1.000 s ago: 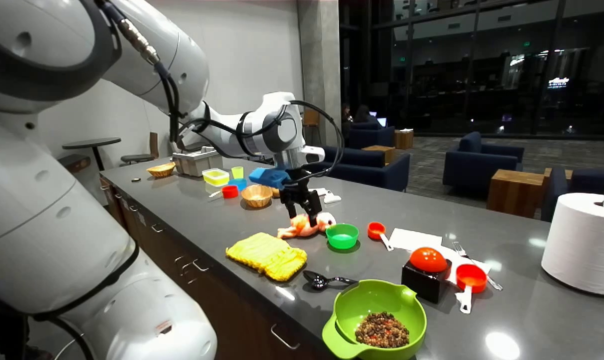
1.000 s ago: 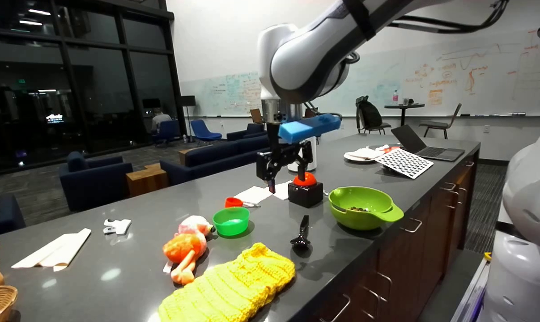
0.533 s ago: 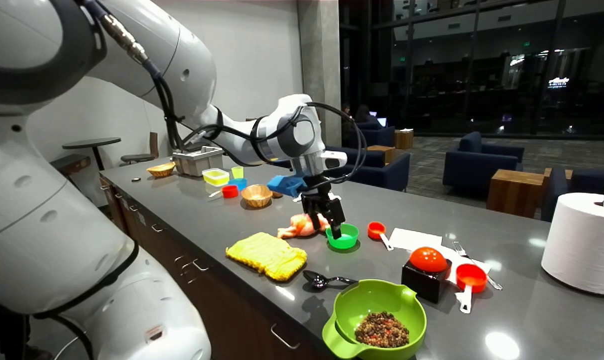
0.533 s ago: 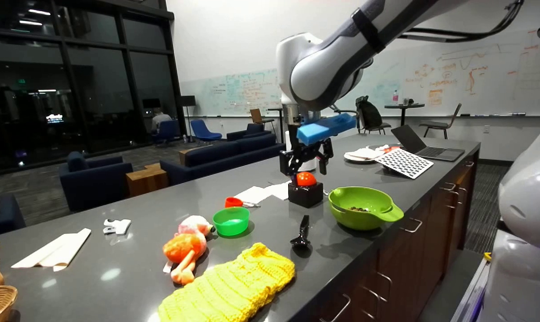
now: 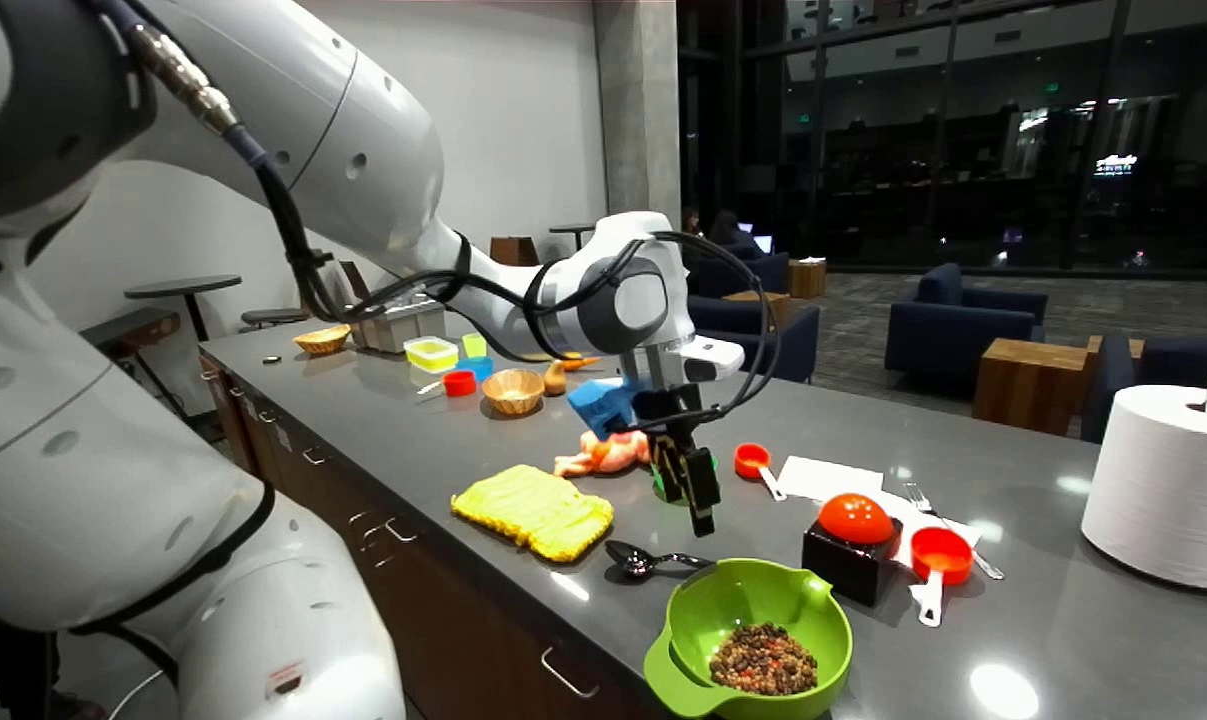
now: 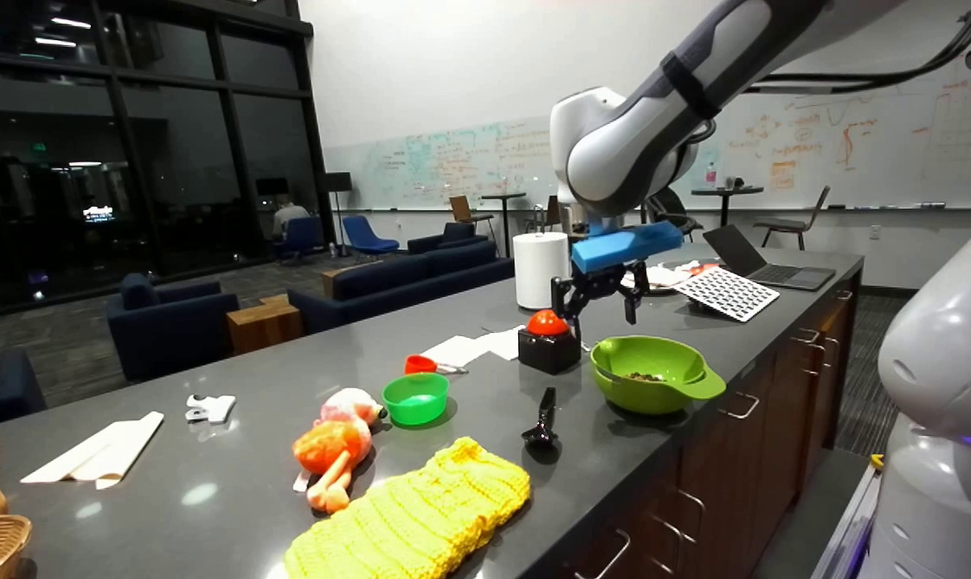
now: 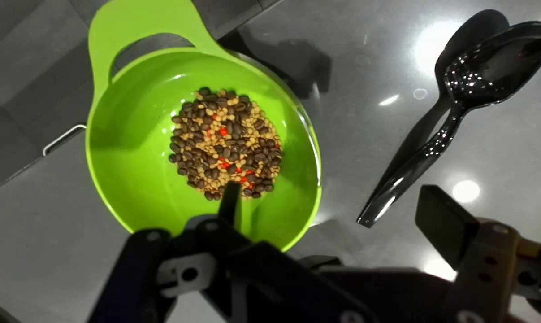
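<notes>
My gripper [image 5: 688, 508] is open and empty, pointing down above the counter; it also shows in an exterior view [image 6: 603, 326] and in the wrist view [image 7: 335, 211]. A light green bowl [image 7: 131, 179] with a handle holds a mix of dark beans, tan grains and red bits [image 7: 225, 146]. In the wrist view one fingertip overlaps the bowl's inside, but I cannot tell its height over it. A black spoon [image 7: 490, 67] lies on the counter beside the bowl, its handle end showing between the fingers. A red dome button on a black box [image 6: 551, 351] stands near the bowl.
A yellow knitted cloth [image 6: 421, 515], a pink-orange plush bird [image 6: 336, 442] and a small green bowl [image 6: 417, 406] lie along the counter. Red measuring cups [image 5: 943, 555], a fork and white papers [image 5: 828, 478] lie near the button. A paper towel roll [image 5: 1168, 490] stands beyond.
The open gripper has moved along the counter, past the plush bird and small green bowl, toward the light green bowl, and has come lower. The objects on the counter have not moved.
</notes>
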Tool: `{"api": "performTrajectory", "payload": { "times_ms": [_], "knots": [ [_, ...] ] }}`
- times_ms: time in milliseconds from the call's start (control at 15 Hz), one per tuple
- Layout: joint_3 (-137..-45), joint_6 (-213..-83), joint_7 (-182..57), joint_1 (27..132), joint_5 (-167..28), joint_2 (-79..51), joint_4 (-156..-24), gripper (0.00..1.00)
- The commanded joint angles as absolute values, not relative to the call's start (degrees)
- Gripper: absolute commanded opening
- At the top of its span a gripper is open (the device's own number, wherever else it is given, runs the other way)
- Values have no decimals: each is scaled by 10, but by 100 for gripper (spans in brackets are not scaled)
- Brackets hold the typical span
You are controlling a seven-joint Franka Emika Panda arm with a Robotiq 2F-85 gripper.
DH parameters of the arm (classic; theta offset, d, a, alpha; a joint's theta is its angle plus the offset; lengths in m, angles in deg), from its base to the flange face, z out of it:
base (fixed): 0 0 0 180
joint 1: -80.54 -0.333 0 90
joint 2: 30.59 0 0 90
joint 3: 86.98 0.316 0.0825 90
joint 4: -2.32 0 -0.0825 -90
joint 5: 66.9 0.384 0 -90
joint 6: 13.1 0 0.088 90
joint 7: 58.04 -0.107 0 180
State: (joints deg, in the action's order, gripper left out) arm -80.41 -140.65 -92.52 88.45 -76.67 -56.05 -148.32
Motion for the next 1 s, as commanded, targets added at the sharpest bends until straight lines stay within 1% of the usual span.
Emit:
{"api": "performTrajectory", "payload": {
  "times_ms": [0, 467, 933],
  "knots": [
    [-813, -1456, -936, 900, -778, -574, -1524, 100],
    [-847, -1494, -887, 890, -725, -533, -1497, 100],
    [-857, -1490, -817, 888, -690, -483, -1445, 100]
  ]
}}
